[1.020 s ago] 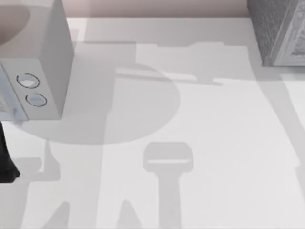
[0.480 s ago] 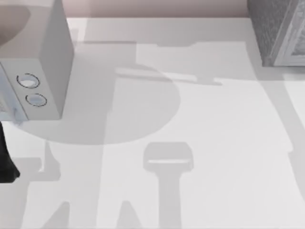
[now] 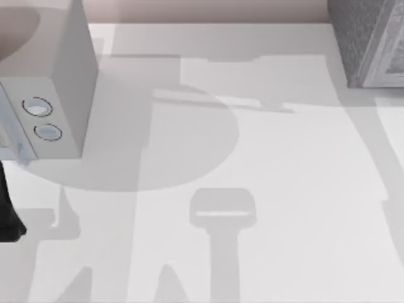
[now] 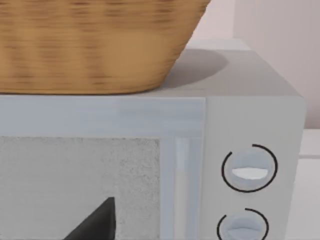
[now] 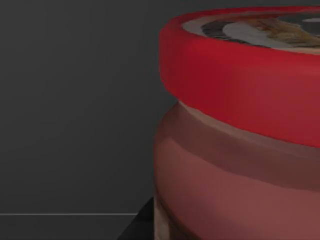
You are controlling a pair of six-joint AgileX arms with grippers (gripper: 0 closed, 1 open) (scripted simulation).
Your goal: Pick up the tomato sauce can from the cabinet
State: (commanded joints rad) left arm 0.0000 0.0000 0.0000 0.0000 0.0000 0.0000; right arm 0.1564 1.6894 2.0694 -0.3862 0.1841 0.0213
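The tomato sauce can (image 5: pixel 240 130) stood upright inside a dark enclosure, judged to be the interior of the cabinet (image 3: pixel 369 41), which occupied the far right corner of the table (image 3: pixel 271 158). In the right wrist view the can sat very near the camera, its red top and red-orange side offset from centre, with a dark wall behind it. You could not tell from that view whether the right end effector was open, closed, or gripping the can.

Risks you should have noted:

1. Off-centre approach. With the can offset, one finger could have struck its side and tipped or pushed it deeper into the cabinet.
2. Slip. A grasp on the curved side could have let the can rotate or drop during withdrawal.
3. Collision. Lifting before retracting could have driven the can or arm into the cabinet ceiling.

The left arm (image 3: pixel 7 208) was parked at the table's left edge, facing the pale-grey box (image 4: pixel 250 130) carrying a wicker basket (image 4: pixel 95 45); its end effector state could not be told.
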